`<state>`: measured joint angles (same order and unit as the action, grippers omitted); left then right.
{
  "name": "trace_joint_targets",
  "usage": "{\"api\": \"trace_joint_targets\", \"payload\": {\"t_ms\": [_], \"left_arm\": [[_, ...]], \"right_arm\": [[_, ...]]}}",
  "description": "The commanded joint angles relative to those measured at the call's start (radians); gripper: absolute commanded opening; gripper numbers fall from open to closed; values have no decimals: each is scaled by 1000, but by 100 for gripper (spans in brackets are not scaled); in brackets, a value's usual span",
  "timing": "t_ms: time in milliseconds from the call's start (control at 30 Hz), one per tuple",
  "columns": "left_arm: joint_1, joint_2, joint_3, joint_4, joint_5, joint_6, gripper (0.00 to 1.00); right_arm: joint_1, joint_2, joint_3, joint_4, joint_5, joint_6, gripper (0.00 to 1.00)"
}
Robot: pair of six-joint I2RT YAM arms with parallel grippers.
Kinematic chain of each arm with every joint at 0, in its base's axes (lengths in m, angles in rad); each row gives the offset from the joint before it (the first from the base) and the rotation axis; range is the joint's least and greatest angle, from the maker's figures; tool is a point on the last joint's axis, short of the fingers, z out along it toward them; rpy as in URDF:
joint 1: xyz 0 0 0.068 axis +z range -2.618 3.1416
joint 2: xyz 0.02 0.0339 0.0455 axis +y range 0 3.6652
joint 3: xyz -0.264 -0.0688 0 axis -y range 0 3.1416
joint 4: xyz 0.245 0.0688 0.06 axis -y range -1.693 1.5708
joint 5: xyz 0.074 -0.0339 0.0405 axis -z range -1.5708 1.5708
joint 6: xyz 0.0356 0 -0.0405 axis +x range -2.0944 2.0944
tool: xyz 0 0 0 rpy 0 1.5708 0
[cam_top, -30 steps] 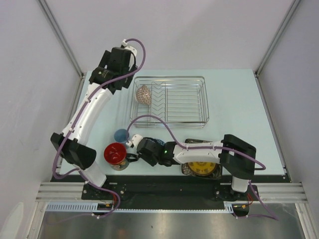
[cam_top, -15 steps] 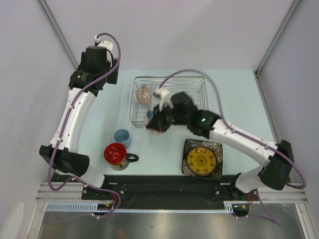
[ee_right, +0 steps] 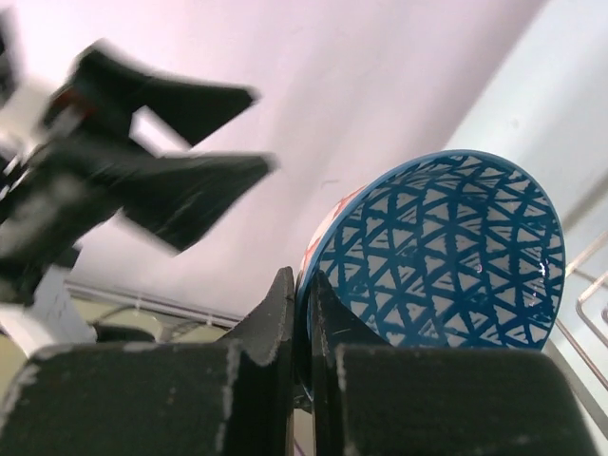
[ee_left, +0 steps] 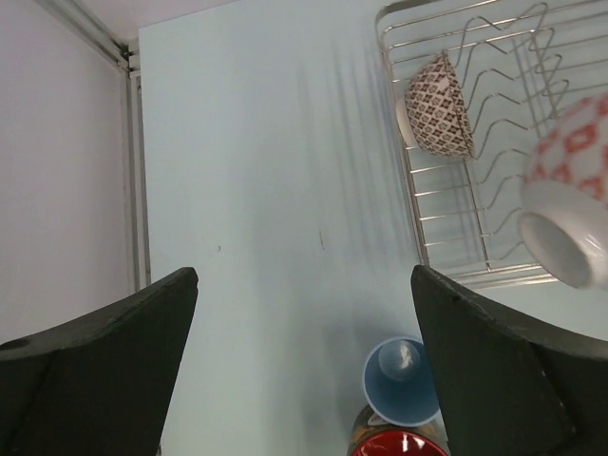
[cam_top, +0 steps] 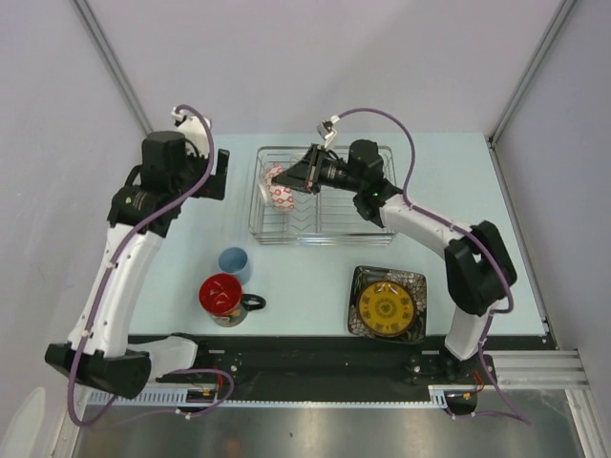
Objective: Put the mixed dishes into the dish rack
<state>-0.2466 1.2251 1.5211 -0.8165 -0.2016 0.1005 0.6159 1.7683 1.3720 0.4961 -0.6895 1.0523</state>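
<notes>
The right gripper pinches the rim of a round bowl – blue lattice inside, red-on-white outside – tilted over the left end of the rectangular silver wire-mesh dish rack, while the left gripper hangs wide open left of that rack.

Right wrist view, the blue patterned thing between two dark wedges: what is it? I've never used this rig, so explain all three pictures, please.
The left arm and right arm are robot arms bolted at the table's near edge. The top view looks down from behind them; each wrist view rides on one arm, showing its own fingers. In the right wrist view, the right fingers are shut on the rim of a blue-inside bowl, red-and-white outside, held over the dish rack. A brown-patterned bowl already sits in the rack. The left fingers are open and empty. On the table wait a blue cup, a red-inside mug and a square plate.
</notes>
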Motion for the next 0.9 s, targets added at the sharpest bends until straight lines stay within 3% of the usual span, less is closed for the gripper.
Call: {"api": "trace_joint_targets", "payload": {"t_ms": [0,300,867], "left_arm": [[0,-125,-56,45,94,41,100],[-14,-194,-111,-1,143,51,100],[-147,-197,-81,-50,76,56,99]], "right_arm": [[-15,48,15,263,-41,198,0],[-19,201,13,441,13,336,0],[-24,367,13,375,116,230,0]]}}
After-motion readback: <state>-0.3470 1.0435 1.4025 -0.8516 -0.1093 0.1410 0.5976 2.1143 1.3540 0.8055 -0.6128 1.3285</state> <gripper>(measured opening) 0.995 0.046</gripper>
